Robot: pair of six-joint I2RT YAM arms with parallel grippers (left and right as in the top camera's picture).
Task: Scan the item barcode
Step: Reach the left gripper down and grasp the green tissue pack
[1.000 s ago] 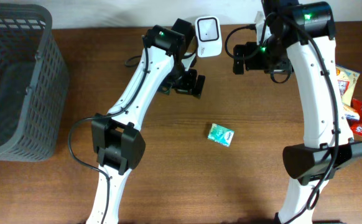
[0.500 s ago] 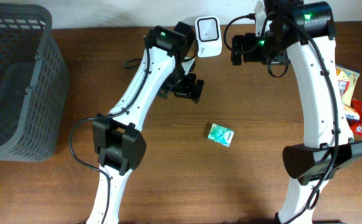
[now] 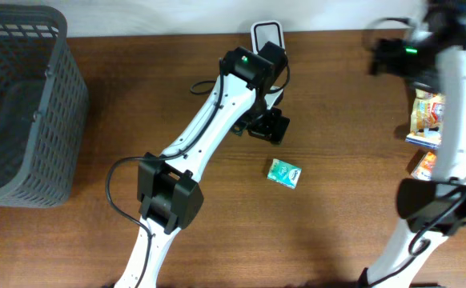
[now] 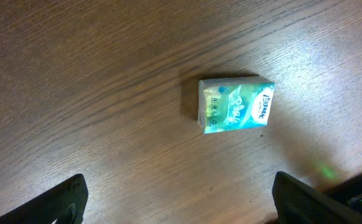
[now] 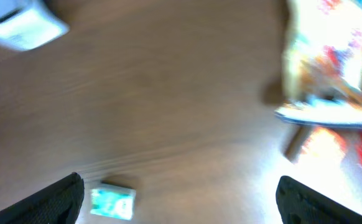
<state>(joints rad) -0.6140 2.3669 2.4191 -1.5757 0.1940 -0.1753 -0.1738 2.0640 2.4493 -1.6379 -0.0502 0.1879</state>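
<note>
Both claws stand open. The left claw (image 3: 267,126) hangs over the middle of the worktop (image 3: 337,232) with its fingers (image 4: 66,200) spread wide and nothing between them. The right claw (image 5: 178,190), seen in its own wrist view, is just as wide and holds nothing. In the overhead view it is only a dark blur near the far right edge.

A brown wooden worktop fills the scene. At its far left stands a dark grey slatted basket (image 3: 61,128). Along the right edge lies a loose heap of bright snack packets (image 3: 427,112), yellow, red and white, under the right arm. They are smeared in the right wrist view.

At the back edge, near the middle, a white scanner (image 3: 266,33) stands. Its lower part is hidden behind the left arm.

Smallest is the teal packet (image 3: 284,172), the item to scan. It lies flat on bare wood near the centre, slightly askew, close to the left claw but untouched by it. From the left wrist it shows ahead of the fingers, printed face up.
</note>
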